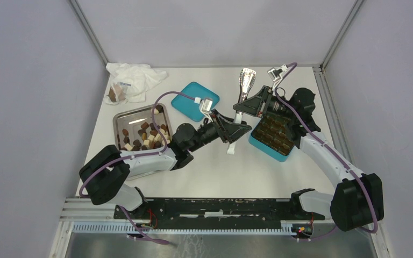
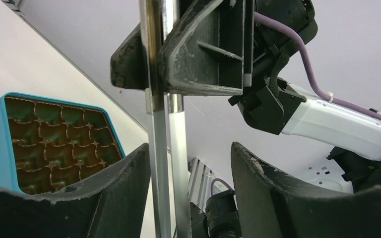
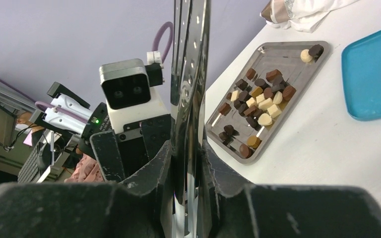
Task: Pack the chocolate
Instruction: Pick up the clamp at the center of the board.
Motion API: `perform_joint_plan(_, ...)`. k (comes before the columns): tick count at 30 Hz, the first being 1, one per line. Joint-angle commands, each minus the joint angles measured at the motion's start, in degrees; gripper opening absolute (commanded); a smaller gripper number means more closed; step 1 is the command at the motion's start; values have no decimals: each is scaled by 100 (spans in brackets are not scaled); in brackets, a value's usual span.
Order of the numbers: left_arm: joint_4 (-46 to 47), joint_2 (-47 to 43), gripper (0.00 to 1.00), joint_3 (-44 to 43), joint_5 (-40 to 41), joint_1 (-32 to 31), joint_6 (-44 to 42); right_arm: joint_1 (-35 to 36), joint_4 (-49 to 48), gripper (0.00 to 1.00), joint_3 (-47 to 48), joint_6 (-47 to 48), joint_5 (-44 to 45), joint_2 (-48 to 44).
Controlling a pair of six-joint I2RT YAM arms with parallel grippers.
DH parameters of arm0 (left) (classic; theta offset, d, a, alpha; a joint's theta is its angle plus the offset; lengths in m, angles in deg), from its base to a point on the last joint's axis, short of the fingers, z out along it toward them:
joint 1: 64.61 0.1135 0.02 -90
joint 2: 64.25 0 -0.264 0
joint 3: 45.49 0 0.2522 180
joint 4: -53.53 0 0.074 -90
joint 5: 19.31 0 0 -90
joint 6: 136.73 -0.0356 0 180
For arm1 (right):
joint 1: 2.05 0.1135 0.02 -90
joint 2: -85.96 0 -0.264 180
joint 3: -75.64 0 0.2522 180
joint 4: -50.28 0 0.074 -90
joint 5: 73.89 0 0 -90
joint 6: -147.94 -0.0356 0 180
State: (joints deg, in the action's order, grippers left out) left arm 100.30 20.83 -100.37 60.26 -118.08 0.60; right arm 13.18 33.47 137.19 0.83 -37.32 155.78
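Observation:
The chocolate (image 1: 146, 134), several small dark, light brown and cream pieces, lies in a steel tray (image 1: 120, 122) at the left; it also shows in the right wrist view (image 3: 259, 99). The teal box with brown dividers (image 1: 271, 134) stands at the right, its cells empty in the left wrist view (image 2: 54, 144). My right gripper (image 1: 240, 109) is shut on metal tongs (image 1: 246, 79), held roughly level. My left gripper (image 1: 240, 130) is open around the tongs' shaft (image 2: 161, 148), which runs close to its left finger.
A teal lid (image 1: 194, 100) lies flat between the tray and the box. A white wrinkly plastic bag (image 1: 134, 79) with a brown lump lies at the far left corner. Both arms meet over the table's middle. Grey walls close in the table.

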Motion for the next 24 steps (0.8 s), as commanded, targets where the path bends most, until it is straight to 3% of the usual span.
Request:
perform_joint_plan(1, 0, -248, 66, -261, 166, -17, -425, -15, -11, 23, 301, 145, 131, -176)
perform_joint_plan(17, 301, 3, 56, -307, -5, -18, -251, -15, -316, 31, 218, -137, 69, -151)
perform_joint_plan(24, 398, -37, 49, -276, -16, -21, -201, -25, -448, 47, 198, -196, 14, -162)
